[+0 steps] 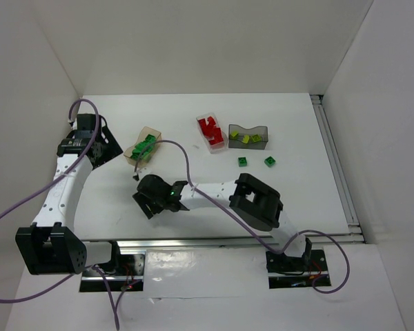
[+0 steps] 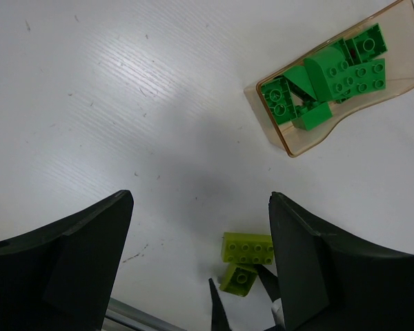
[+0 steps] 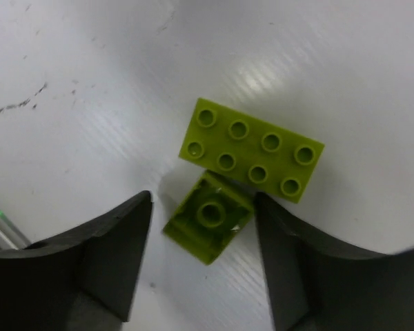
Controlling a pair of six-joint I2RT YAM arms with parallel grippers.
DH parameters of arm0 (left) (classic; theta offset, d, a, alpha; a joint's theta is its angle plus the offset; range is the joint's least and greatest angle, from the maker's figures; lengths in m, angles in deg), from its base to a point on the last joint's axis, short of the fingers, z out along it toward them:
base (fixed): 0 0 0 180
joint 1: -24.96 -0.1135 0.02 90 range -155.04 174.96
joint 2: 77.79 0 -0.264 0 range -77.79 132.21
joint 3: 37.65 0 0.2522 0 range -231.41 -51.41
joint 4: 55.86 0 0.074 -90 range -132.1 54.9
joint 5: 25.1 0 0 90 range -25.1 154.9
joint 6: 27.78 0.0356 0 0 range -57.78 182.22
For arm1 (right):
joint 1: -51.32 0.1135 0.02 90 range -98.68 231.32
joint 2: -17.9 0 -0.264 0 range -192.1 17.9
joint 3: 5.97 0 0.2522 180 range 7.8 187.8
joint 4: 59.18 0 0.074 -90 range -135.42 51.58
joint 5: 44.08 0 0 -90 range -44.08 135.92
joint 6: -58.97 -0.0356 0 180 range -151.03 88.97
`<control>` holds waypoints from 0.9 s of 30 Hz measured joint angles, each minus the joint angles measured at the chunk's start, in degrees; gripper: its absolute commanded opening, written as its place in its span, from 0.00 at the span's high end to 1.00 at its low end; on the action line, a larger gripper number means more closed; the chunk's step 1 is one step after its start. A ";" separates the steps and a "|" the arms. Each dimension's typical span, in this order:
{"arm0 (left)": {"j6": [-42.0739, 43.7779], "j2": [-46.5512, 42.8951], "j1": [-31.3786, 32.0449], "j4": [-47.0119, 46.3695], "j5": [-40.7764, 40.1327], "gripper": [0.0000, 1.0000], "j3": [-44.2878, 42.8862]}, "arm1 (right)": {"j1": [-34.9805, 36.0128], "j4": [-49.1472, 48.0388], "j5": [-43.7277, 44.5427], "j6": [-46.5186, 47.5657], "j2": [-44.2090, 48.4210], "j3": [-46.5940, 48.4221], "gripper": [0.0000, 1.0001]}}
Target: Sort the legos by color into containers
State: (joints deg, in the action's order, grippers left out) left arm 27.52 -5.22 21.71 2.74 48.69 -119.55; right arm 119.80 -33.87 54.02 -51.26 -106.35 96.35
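A small lime brick (image 3: 208,217) lies upside down between my right gripper's (image 3: 203,205) open jaws, with a gap on the left only. A lime two-by-four brick (image 3: 252,148) touches its far edge. Both also show in the left wrist view, the small one (image 2: 238,278) and the long one (image 2: 248,249), with the right fingertips (image 2: 215,307) beside them. My left gripper (image 2: 200,200) is open and empty above bare table. The tan container (image 1: 150,132) holds dark green bricks (image 2: 331,76). The clear container (image 1: 212,132) holds red ones. The smoky grey container (image 1: 249,135) holds lime ones.
Two dark green bricks (image 1: 242,161) (image 1: 269,161) lie loose on the table in front of the grey container. The right arm (image 1: 259,201) stretches across the table's middle toward the left. A purple cable (image 1: 183,155) arcs over the tan container. White walls enclose the table.
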 measured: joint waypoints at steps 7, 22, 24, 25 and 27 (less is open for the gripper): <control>0.00 -0.13 0.00 -0.02 -0.02 0.11 0.00 | 0.00 2.91 7.32 -4.20 -0.33 1.05 0.63; 0.07 -1.11 0.00 -0.11 0.48 0.11 0.39 | -25.55 7.34 20.17 -9.09 30.21 -18.84 0.63; 0.07 -1.11 0.00 -0.11 0.63 0.11 0.44 | -30.80 6.82 20.74 -8.66 30.32 -18.45 0.63; 0.07 -1.11 0.00 -0.11 0.72 0.11 0.44 | -32.83 6.51 20.98 -8.39 29.94 -18.40 0.63; 0.07 -1.11 0.00 -0.11 0.90 0.11 0.44 | -36.28 6.14 21.07 -7.76 28.94 -18.12 0.63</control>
State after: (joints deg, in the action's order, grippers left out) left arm 27.59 -6.33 21.71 2.63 49.59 -119.11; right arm 83.52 -27.73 75.09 -59.02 -77.41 78.23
